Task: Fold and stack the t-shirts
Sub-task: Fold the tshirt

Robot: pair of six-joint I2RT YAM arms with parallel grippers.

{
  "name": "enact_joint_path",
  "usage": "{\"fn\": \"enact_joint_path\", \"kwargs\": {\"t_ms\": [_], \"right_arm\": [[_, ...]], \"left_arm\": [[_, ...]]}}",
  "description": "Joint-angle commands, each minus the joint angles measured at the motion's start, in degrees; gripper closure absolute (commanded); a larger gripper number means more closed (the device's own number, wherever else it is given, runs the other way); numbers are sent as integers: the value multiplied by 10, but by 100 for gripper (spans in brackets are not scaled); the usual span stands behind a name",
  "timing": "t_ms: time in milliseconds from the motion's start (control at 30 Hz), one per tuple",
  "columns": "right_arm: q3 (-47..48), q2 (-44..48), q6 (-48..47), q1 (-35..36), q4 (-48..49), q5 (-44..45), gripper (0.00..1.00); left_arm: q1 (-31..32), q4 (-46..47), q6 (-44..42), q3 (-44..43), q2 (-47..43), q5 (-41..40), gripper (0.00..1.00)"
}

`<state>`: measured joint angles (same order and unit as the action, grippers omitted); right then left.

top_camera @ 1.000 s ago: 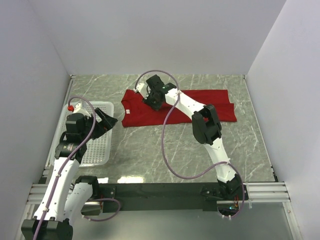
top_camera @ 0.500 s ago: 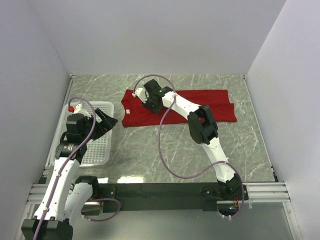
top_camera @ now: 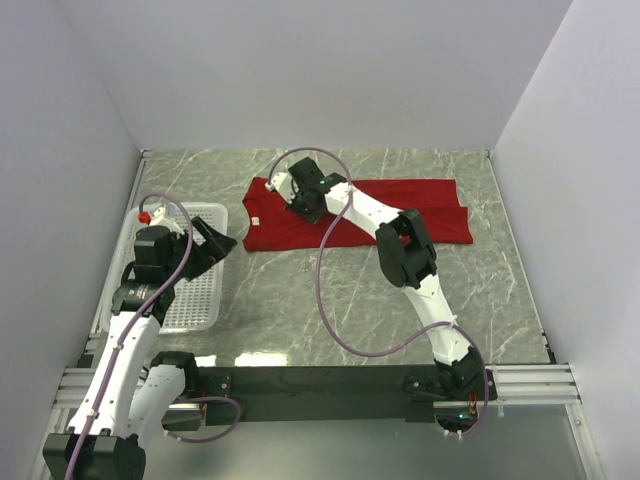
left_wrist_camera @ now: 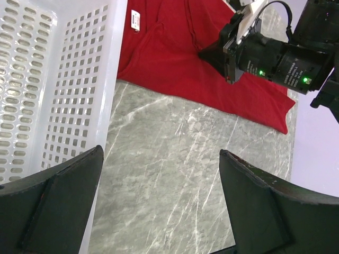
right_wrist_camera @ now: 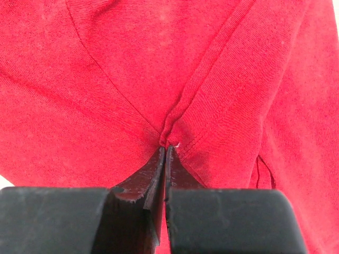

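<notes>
Red t-shirt [top_camera: 420, 212], seam pinched in right fingers [right_wrist_camera: 152, 177], left fingers [left_wrist_camera: 58, 206] apart over basket [left_wrist_camera: 53, 79] edge, bare marble [top_camera: 300, 290] between.

Red t-shirt [right_wrist_camera: 132, 69]: cloth, matt, fine knit weave, raised stitched seams; soft pucker right at the tips of the right pincer [right_wrist_camera: 165, 153]. Right pincer fingers: black, hard-looking, matt with a faint sheen on the edges, pressed together on the cloth. Left pincer [left_wrist_camera: 161, 153] fingers: dark, matt, slightly grainy. Basket [left_wrist_camera: 69, 79] left of the left pincer: white plastic mesh, smooth, mild gloss. Surface [left_wrist_camera: 159, 211] under the left pincer: grey stone look, white veins, smooth, low sheen. Neck tag [left_wrist_camera: 135, 20] beyond the left pincer: white, flat, material unclear. Cable [top_camera: 319, 280] behind the right pincer: purple, smooth, glossy.
</notes>
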<state>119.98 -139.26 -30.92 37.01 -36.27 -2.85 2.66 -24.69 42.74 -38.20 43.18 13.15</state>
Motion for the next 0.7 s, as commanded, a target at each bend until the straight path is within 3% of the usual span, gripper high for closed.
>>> {"fn": "enact_joint_path", "kwargs": {"t_ms": [0,400,667], "right_arm": [[-4,58,15,-15,31,-8,96],[-20,90,37,-28,38,-37,98],[-12,77,37,-30,26,-47,93]], "left_arm": [[-1,25,3,0,1,16,5],[-1,35,7,4,9,27,5],[-1,44,13,11,13,38,5]]}}
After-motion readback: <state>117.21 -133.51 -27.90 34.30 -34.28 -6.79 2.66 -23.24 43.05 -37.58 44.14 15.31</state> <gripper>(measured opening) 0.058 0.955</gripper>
